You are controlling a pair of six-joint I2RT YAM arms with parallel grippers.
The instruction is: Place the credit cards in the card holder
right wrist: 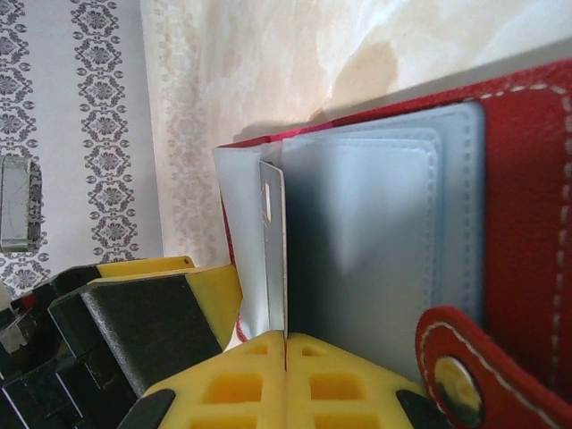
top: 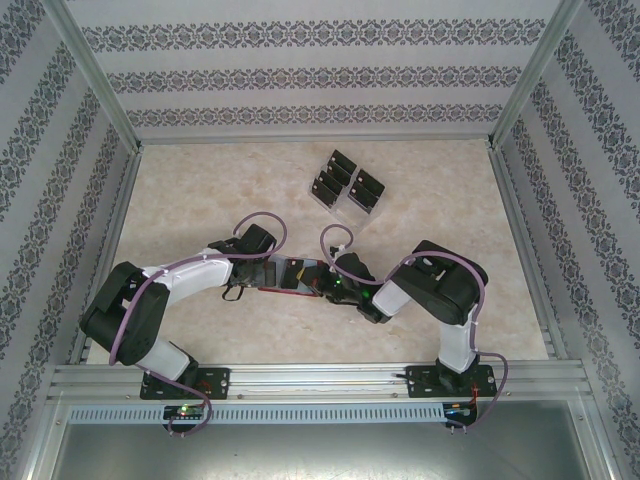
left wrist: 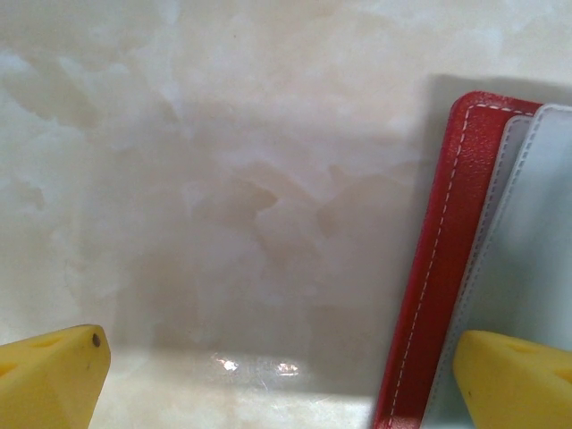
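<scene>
Here the red, grey-blue-lined card holder (right wrist: 375, 232) lies open; right gripper (right wrist: 284, 344) pinches seemingly a card (right wrist: 273, 259), left gripper (left wrist: 277, 375) wide

The small red folding card holder (right wrist: 527, 179) looks like grained leather with pale stitching. Its grey-blue lining (right wrist: 375, 232) is smooth and satiny, and its round snap (right wrist: 456, 386) is shiny metal. The thin credit card (right wrist: 273, 232) is smooth plastic. The right end effector (right wrist: 284, 344) has matt yellow moulded-plastic fingers (right wrist: 223, 389). The pale marble-patterned worktop (left wrist: 223, 179) is glossy.
</scene>
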